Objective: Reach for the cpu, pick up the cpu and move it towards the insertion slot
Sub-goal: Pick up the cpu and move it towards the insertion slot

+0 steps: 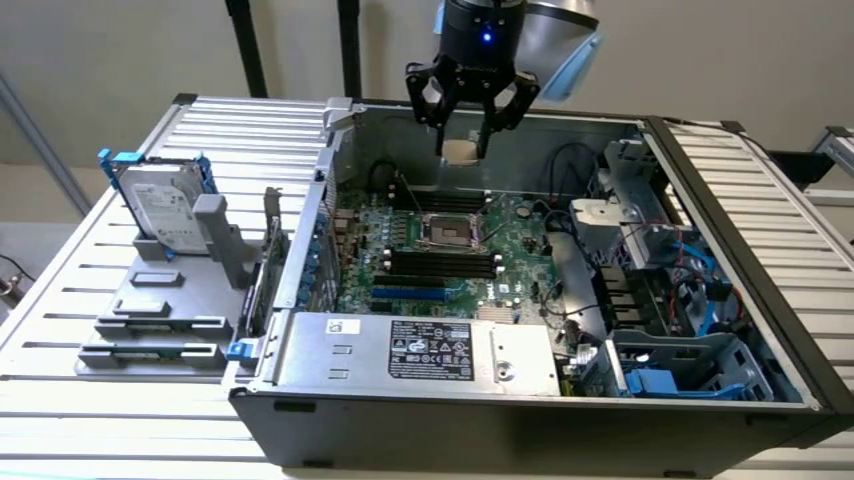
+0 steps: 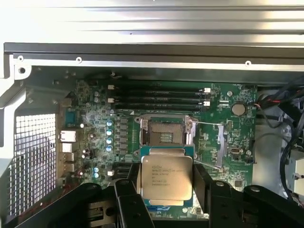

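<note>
My gripper [image 1: 462, 152] hangs above the open computer case, shut on the cpu [image 1: 461, 151], a small pale square chip held between the black fingers [image 1: 437, 120]. In the wrist view the cpu [image 2: 166, 177] shows its silvery top with printed text, clamped between the two fingers [image 2: 202, 183]. The insertion slot [image 1: 446, 232], a square socket with a shiny metal frame and dark centre, lies on the green motherboard below the gripper. In the wrist view the slot [image 2: 165, 133] sits just beyond the chip's edge. The chip is in the air, apart from the socket.
Long black memory slots [image 1: 438, 262] flank the socket. A grey hard drive [image 1: 167, 205] in a blue-edged frame stands on a holder at the exterior view's left. The power supply [image 1: 414, 350] fills the case front, and cables and blue drive bays [image 1: 667, 330] crowd the exterior view's right.
</note>
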You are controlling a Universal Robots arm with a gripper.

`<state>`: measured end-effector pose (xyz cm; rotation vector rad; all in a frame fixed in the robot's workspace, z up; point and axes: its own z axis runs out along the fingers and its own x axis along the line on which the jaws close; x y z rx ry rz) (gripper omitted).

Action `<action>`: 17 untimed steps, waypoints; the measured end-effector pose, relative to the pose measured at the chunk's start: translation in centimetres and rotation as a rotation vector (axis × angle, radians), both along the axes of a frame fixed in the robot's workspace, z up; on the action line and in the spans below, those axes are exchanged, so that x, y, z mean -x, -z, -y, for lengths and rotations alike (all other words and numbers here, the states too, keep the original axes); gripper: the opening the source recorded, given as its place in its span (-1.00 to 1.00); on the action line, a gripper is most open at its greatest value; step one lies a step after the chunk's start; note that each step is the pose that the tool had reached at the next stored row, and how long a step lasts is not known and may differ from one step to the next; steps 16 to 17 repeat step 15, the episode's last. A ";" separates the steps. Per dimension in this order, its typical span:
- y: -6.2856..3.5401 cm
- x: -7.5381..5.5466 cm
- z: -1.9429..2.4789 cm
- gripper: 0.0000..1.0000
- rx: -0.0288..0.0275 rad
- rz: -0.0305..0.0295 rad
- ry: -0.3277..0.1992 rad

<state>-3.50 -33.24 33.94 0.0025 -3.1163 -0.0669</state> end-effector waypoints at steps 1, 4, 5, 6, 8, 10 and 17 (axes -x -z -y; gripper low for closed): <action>0.01 -0.1 -0.19 0.08 0.0001 0.0000 0.001; 0.02 -0.3 -0.72 0.08 0.0002 0.0001 0.002; 0.02 -0.4 -0.85 0.08 0.0004 0.0001 0.003; 0.02 -0.5 -0.98 0.08 0.0010 0.0000 0.003; 0.01 -0.6 -1.07 0.08 0.0019 -0.0004 0.004; 0.02 -0.6 -1.07 0.08 0.0018 -0.0005 0.004; 0.02 -0.6 -1.08 0.08 0.0018 -0.0005 0.004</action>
